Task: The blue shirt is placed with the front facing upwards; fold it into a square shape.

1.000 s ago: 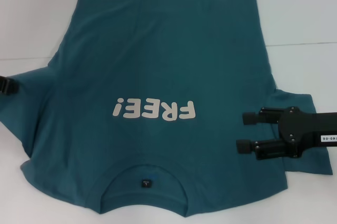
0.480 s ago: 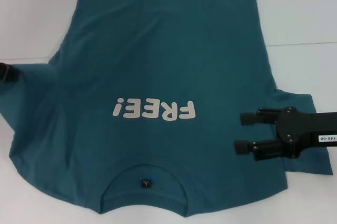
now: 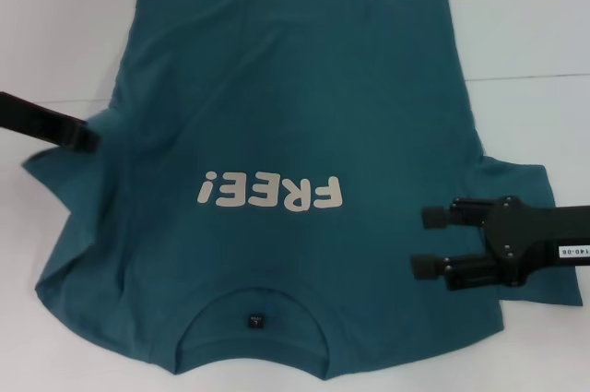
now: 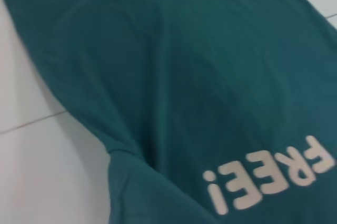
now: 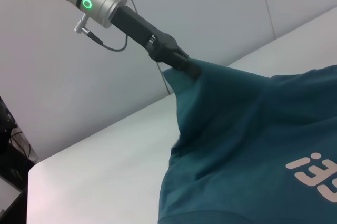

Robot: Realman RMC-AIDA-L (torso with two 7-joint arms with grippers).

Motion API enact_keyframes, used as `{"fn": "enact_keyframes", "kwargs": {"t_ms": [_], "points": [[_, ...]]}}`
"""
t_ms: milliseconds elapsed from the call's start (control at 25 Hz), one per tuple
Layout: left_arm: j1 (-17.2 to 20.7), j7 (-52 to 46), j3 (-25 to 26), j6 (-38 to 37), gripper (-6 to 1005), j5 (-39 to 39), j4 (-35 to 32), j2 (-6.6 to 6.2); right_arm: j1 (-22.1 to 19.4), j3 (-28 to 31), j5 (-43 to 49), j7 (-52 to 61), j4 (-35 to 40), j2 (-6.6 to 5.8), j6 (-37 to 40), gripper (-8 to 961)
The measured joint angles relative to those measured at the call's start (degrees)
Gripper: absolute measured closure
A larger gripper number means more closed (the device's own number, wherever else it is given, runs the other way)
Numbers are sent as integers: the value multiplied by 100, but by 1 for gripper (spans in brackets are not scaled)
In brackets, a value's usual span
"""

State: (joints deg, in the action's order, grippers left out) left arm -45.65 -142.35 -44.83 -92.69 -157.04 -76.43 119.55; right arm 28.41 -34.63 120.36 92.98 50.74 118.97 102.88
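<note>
Blue shirt (image 3: 277,134) spread front-up on the white desk (image 3: 535,23), collar toward the robot; left gripper (image 3: 88,136), jaws clamped on the shirt's left sleeve, holds it raised off the desk, while right gripper (image 3: 426,242) hovers over the right sleeve, jaws apart.

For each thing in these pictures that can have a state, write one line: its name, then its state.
blue shirt: front up, mostly flat, left sleeve lifted off the table.
left gripper: shut on the left sleeve, holding it raised.
right gripper: open, over the right sleeve.
</note>
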Motion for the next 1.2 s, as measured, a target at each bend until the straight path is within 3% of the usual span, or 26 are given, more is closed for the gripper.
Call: {"fn": "enact_keyframes", "kwargs": {"t_ms": [200,320,600,880,1120,1200], "points": [[13,-20,0,227,883,17,62,355,-59,0,6,-17,-4,-11,15,43],[55,-29,-59,438,879,209,335,468,-78,-2,6,-32,-4,-17,21,44],[136,-9,-275,1102,869,989,1403,446,-109,-9,11,-10,-2,-32,22,45],[328,1,-435,1759,860,1075,1403,447,-99,-9,15,8,32,-33,22,47],[492,-216,-529,2458,639,1038,1635,445,-87,-9,15,10,4,-31,29,48],[499,-219,-750,2700,390,1019,1804,448,-93,-9,15,10,2,-28,30,48]]}}
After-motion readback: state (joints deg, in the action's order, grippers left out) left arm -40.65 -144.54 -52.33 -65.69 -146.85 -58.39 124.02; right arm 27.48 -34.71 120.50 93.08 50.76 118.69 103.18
